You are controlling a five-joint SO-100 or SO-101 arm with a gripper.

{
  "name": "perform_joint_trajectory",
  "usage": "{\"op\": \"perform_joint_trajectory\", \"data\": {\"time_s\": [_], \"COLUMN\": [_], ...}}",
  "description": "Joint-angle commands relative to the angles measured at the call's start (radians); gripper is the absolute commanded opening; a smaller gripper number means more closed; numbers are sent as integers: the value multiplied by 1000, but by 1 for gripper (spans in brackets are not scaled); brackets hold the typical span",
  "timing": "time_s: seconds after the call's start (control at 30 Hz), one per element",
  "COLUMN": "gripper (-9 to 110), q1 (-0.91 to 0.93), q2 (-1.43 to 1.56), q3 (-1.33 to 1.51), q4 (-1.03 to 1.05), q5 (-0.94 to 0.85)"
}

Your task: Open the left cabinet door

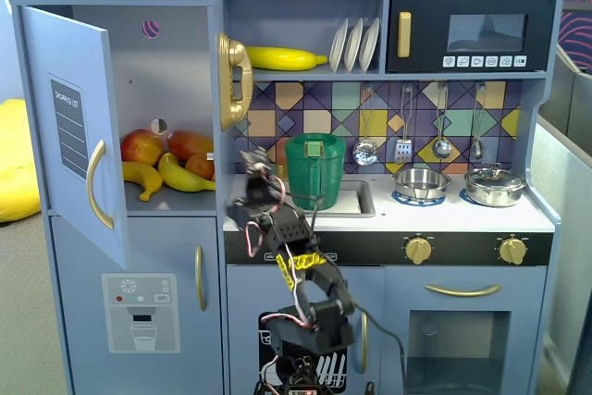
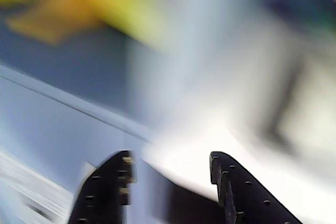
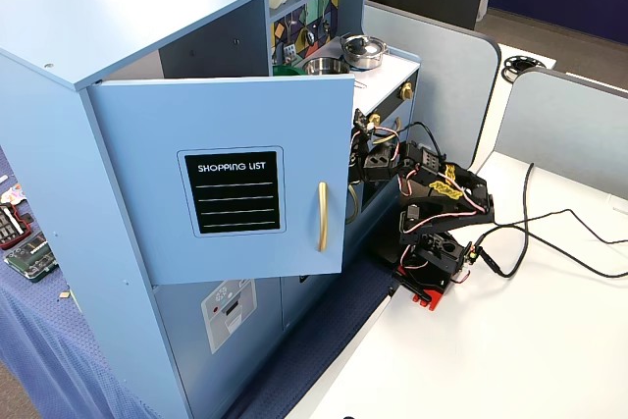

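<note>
A blue-grey toy kitchen (image 1: 388, 321) fills a fixed view, its counter, sink and shelves facing the camera; the left cabinet door (image 1: 76, 131) with the "SHOPPING LIST" chalkboard panel (image 3: 232, 192) stands swung wide open at the upper left, hinged on its outer edge, its curved gold handle (image 1: 95, 184) on the free side; in another fixed view the same door juts out from the cabinet front toward the camera; below it, the door with the water-dispenser graphic (image 1: 141, 299) stays flush and closed; the exposed compartment holds apples (image 1: 141, 146) and bananas (image 1: 183, 176) on its floor; a green pot (image 1: 314, 170) sits in the sink, and two steel pans (image 1: 422, 182) rest on the hob to the right; the black robot arm (image 1: 287, 256) rises in front of the lower cabinets, bent toward the counter edge; its gripper (image 2: 170, 163), seen in the motion-blurred wrist view, has its two dark jaws spread apart with nothing between them, clear of the door.
</note>
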Motion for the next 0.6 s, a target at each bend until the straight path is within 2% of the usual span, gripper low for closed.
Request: {"op": "perform_joint_trajectory", "data": {"time_s": [0.0,0.07,0.3,0.57], "gripper": [5,1,0,0], "q1": [124,172,311,362], "q2": [127,202,350,391], "q3": [140,232,431,591], "q4": [32,95,337,492], "q5": [64,67,169,233]}}
